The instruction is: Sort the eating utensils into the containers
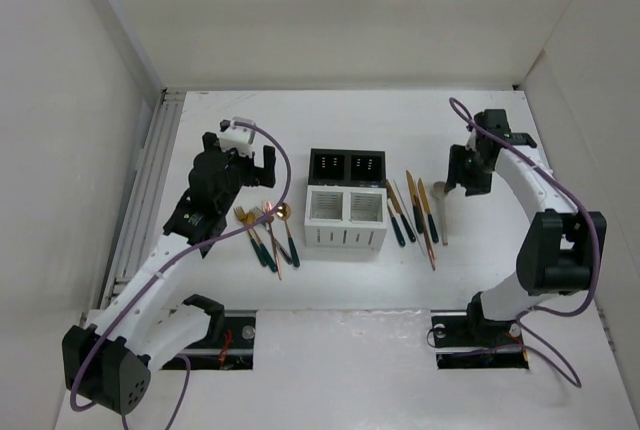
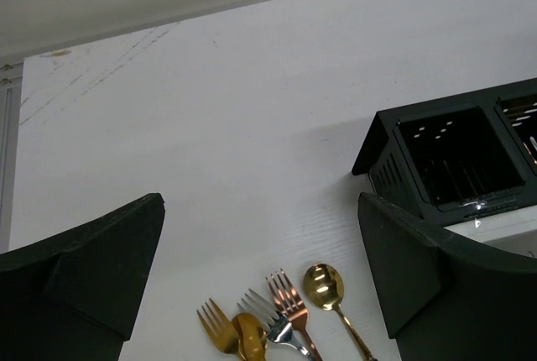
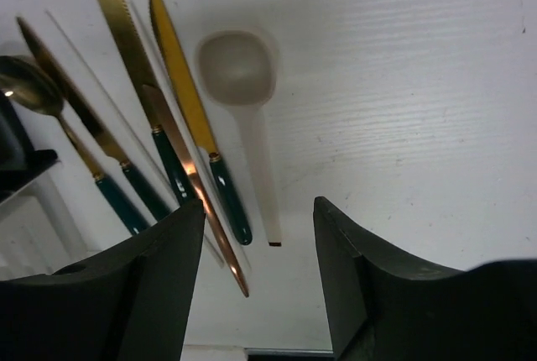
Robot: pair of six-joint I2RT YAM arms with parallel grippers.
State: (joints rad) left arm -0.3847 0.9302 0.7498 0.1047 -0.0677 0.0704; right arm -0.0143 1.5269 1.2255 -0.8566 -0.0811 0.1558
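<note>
The containers are a block of two black bins (image 1: 346, 165) and two white slotted bins (image 1: 346, 216) at mid-table. Several forks and spoons (image 1: 268, 235) with teal handles lie left of the block; their heads (image 2: 289, 298) show between my left fingers. Knives, chopsticks and a spoon (image 1: 413, 212) lie to the right, with a cream spoon (image 1: 441, 212) outermost. My left gripper (image 1: 248, 168) is open and empty, above the table behind the forks (image 2: 260, 269). My right gripper (image 1: 462, 182) is open and empty, hovering over the cream spoon's handle (image 3: 260, 176), with the gripper (image 3: 258, 269) astride it.
White walls close in the table on the left, back and right. A ribbed rail (image 1: 145, 190) runs along the left edge. One black bin (image 2: 457, 155) is close to my left gripper's right finger (image 2: 436, 285). The white bin's corner (image 3: 25, 218) sits left of the right gripper.
</note>
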